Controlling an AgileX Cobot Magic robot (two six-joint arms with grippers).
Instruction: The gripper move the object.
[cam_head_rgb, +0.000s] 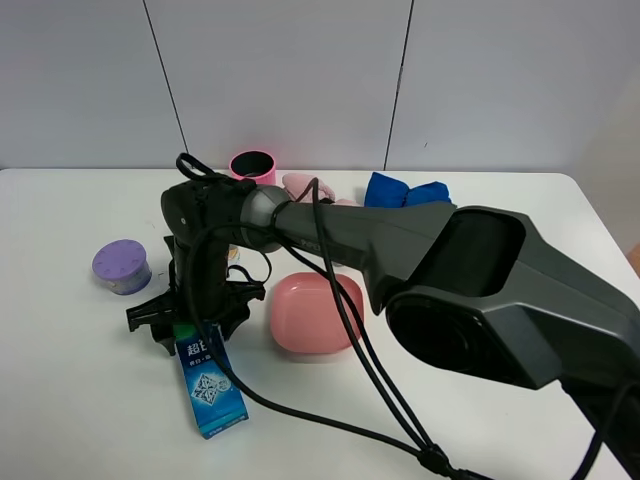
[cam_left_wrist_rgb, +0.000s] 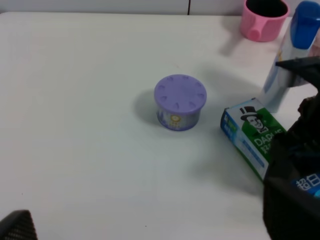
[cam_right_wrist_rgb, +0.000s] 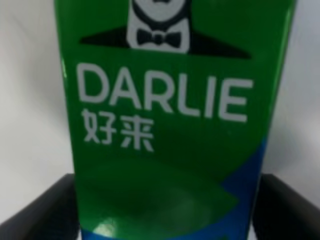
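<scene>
Though the right pincer (cam_head_rgb: 195, 325) flanks both edges of the toothpaste box (cam_head_rgb: 212, 390), its clench is unclear

- Thick dark grey arm (cam_head_rgb: 570, 290) with a smooth moulded shell and a deep, dark recess.
- Lighter silver-grey round joint (cam_head_rgb: 262, 210) near the wrist.
- Thin black cables (cam_head_rgb: 432, 458) in loops along the arm.
- Black clamp-like gripper (cam_head_rgb: 193, 312) with short matte fingers (cam_right_wrist_rgb: 42, 212).

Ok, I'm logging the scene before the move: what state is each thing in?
toothpaste box: lying flat, closed
right claw: straddling the box, grip unclear
purple tin: upright, lid on
pink cup: upright, open top
shampoo bottle: standing, cap on
</scene>
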